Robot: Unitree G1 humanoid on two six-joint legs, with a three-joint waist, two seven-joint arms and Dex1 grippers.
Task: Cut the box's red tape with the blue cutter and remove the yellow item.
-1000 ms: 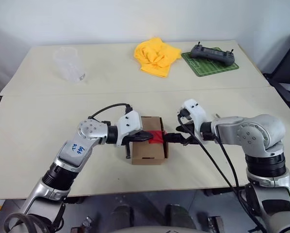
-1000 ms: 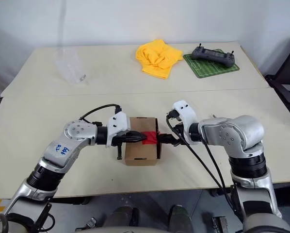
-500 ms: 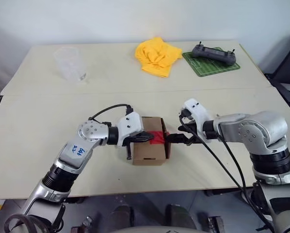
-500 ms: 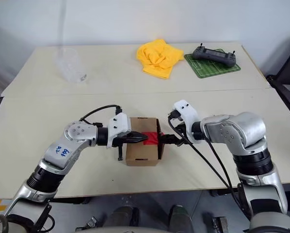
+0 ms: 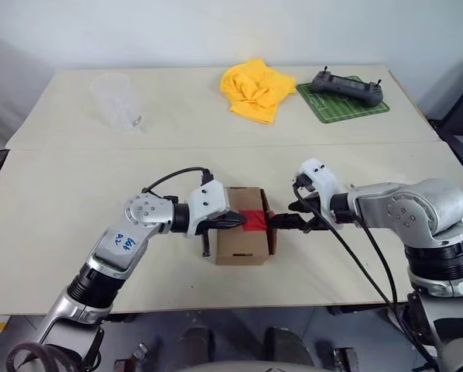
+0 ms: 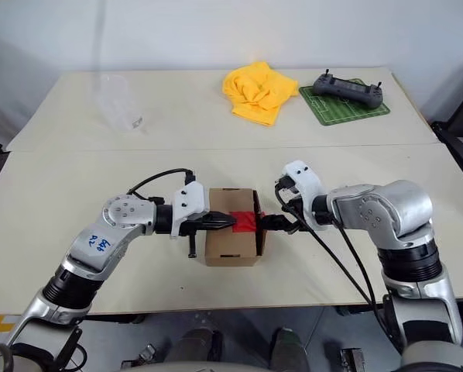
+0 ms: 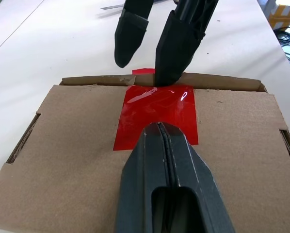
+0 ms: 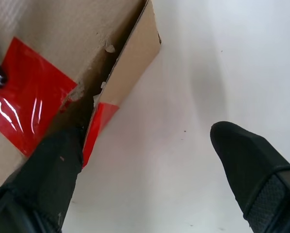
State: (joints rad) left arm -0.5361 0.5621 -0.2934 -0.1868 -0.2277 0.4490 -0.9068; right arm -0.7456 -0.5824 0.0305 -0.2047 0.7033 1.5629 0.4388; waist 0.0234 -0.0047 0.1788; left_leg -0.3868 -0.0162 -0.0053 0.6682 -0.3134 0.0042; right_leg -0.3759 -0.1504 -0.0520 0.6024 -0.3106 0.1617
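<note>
Left gripper [image 7: 160, 127] is pressed tight together, empty, its tip resting on top of the box [image 5: 243, 240] right at the near edge of the red tape [image 7: 157, 116]. Across from it the right gripper [image 7: 147, 51] is spread wide, one finger [image 8: 48, 170] wedged down at the lid's edge where the tape folds over the side, the other hanging clear over the bare table [image 5: 332, 263]. The right wrist view shows the tape split at that corner and the flap lifted slightly off the side wall, so the seal looks at least partly broken. No blue cutter in either gripper, and the yellow item is on show; it's on the table beyond the box.

The box sits near the table's front edge, between the two arms. Well beyond it lie a yellow cloth [image 5: 256, 89], a black controller [image 5: 348, 84] on a green mat [image 5: 341, 105], and a clear cup [image 5: 115, 101].

Risks now: the left tip bears on the lid, so if the right finger pries up the two fight each other and the cardboard could tear or the light box skid. The finger could also slip off the thin flap
</note>
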